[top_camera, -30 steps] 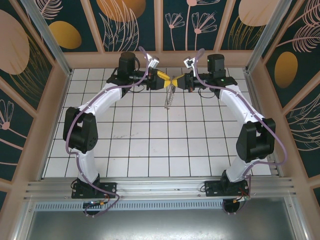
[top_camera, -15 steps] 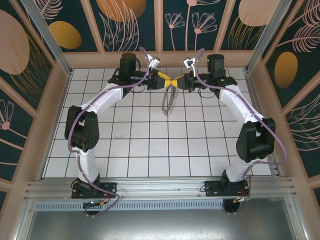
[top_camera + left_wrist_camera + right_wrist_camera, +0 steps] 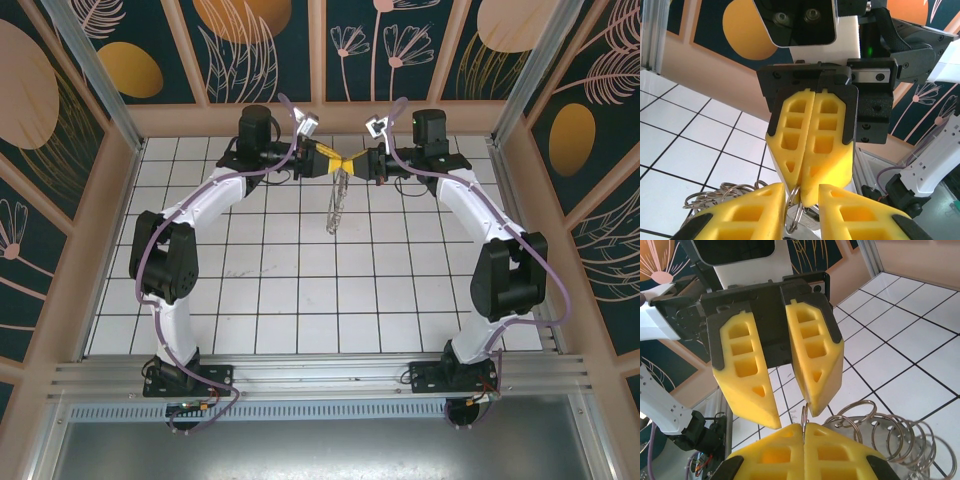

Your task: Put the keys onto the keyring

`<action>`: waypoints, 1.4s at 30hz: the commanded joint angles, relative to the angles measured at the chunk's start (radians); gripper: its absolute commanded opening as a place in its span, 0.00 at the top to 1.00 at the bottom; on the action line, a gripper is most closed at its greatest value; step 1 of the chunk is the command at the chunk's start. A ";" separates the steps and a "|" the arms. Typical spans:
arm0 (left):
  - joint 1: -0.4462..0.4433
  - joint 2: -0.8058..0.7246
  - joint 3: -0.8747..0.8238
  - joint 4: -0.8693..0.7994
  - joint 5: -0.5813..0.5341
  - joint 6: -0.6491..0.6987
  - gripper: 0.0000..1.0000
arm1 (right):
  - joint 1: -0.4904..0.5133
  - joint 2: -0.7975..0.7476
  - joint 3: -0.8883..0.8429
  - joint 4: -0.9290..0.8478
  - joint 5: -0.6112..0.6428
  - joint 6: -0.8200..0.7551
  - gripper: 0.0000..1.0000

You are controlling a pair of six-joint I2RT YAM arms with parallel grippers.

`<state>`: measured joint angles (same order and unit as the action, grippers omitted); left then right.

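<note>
The right gripper (image 3: 804, 428) is clamped on one thin ring of the keyring (image 3: 880, 440). The other rings are hung below the right gripper. The left gripper (image 3: 793, 416), met tip to tip with the right gripper, is spread around that same ring. The keyring is judged light, floppy and slippery, so a single ring is best pinched.

Counting one left gripper (image 3: 336, 161), one right gripper (image 3: 353, 163), two arms (image 3: 215, 200), one keyring (image 3: 337, 205); making out at least five linked rings (image 3: 890, 435).
</note>
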<state>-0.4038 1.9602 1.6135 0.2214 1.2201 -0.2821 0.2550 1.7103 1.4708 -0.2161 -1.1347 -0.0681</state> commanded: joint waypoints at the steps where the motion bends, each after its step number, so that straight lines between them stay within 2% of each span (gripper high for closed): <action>1: 0.007 0.005 -0.019 0.029 0.027 0.006 0.76 | 0.002 0.000 0.022 0.045 -0.033 0.007 1.00; 6: 0.007 0.005 -0.022 0.032 0.027 0.006 0.82 | 0.001 -0.001 0.022 0.047 -0.033 0.011 1.00; 12: 0.004 0.000 -0.023 0.053 0.030 -0.009 1.00 | 0.002 -0.001 0.020 0.060 -0.036 0.020 1.00; 16: -0.003 -0.011 -0.038 0.078 0.029 -0.015 1.00 | 0.003 -0.006 0.013 0.090 -0.034 0.048 1.00; 19: -0.009 -0.034 -0.081 0.175 0.013 -0.082 1.00 | -0.001 -0.029 -0.008 0.141 -0.012 0.091 0.99; 22: -0.009 -0.068 -0.148 0.362 -0.041 -0.208 1.00 | -0.013 -0.078 -0.057 0.227 0.018 0.154 0.78; 26: -0.009 -0.104 -0.205 0.528 -0.103 -0.322 1.00 | -0.040 -0.175 -0.148 0.335 0.077 0.238 0.67; 36: -0.012 -0.183 -0.244 0.604 -0.174 -0.394 1.00 | -0.044 -0.420 -0.464 0.570 0.339 0.400 0.59; 42: -0.019 -0.199 -0.237 0.619 -0.172 -0.421 1.00 | 0.004 -0.444 -0.540 0.609 0.433 0.413 0.55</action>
<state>-0.4145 1.7935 1.3750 0.7750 1.0573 -0.6727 0.2337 1.2762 0.9482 0.3176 -0.7750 0.3206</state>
